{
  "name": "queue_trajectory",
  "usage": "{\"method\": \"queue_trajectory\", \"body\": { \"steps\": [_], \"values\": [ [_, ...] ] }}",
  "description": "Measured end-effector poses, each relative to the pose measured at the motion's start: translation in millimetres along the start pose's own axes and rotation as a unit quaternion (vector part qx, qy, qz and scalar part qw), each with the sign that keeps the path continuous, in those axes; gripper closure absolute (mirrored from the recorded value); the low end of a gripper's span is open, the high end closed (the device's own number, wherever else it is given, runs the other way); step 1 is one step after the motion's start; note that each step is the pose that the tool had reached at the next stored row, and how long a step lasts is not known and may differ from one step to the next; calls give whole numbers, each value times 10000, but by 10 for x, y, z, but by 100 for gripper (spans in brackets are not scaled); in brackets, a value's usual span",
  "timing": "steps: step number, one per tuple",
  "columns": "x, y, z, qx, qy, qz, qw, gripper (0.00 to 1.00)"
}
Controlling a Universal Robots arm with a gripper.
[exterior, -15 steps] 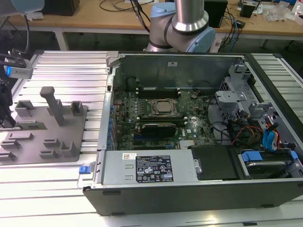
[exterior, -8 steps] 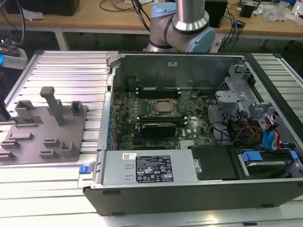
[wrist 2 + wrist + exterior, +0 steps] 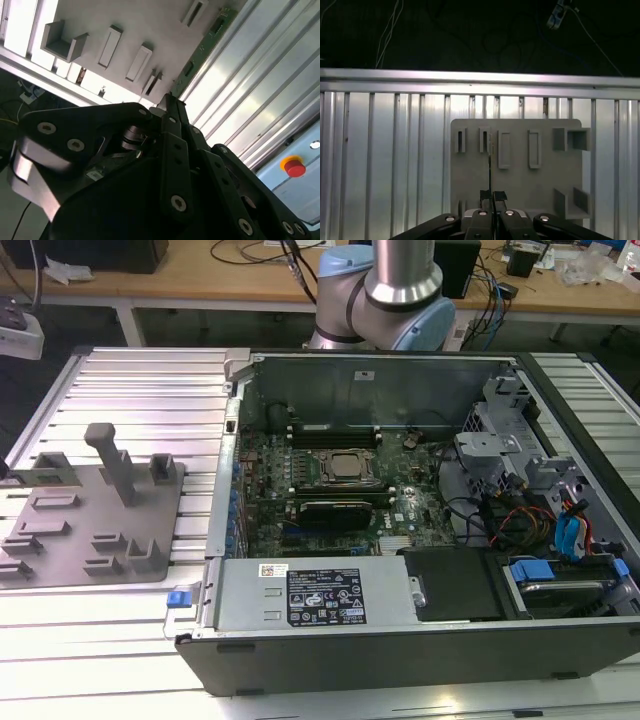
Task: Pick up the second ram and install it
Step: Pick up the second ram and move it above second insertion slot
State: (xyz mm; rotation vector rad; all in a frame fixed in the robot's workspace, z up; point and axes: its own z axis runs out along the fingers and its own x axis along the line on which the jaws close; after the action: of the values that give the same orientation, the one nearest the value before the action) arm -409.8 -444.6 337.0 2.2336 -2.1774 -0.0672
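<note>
Your end effector [image 3: 490, 194] is clenched on one end of the second ram [image 3: 45, 478]. The stick stands on its long edge over the grey tray [image 3: 520, 180], at the tray's end on the exterior view's left. Bare ribbed table [image 3: 130, 380] surrounds the tray. Beyond it, on the exterior view's right, the open computer case [image 3: 400, 640] holds the processor [image 3: 345, 468].

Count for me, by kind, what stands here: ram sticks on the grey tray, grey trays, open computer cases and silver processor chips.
second ram, on the tray: 0
grey tray: 1
open computer case: 1
silver processor chip: 1
Total: 3
</note>
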Motion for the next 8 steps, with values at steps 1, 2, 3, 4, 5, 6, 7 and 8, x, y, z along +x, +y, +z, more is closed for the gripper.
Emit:
{"method": "queue_trajectory", "body": {
  "steps": [1,2,3,4,5,6,7,8],
  "values": [
    [-1,1,-30,0,0,0,10000,91],
    [-1,3,-61,0,0,0,10000,91],
    [-1,4,-76,0,0,0,10000,91],
    [-2,4,-95,0,-1,0,10000,91],
    [-2,5,-118,0,-1,0,10000,91],
    [-2,6,-143,0,-1,0,10000,91],
    [-3,8,-170,0,-1,0,10000,91],
    [-3,9,-193,0,-2,0,10000,91]
  ]
}}
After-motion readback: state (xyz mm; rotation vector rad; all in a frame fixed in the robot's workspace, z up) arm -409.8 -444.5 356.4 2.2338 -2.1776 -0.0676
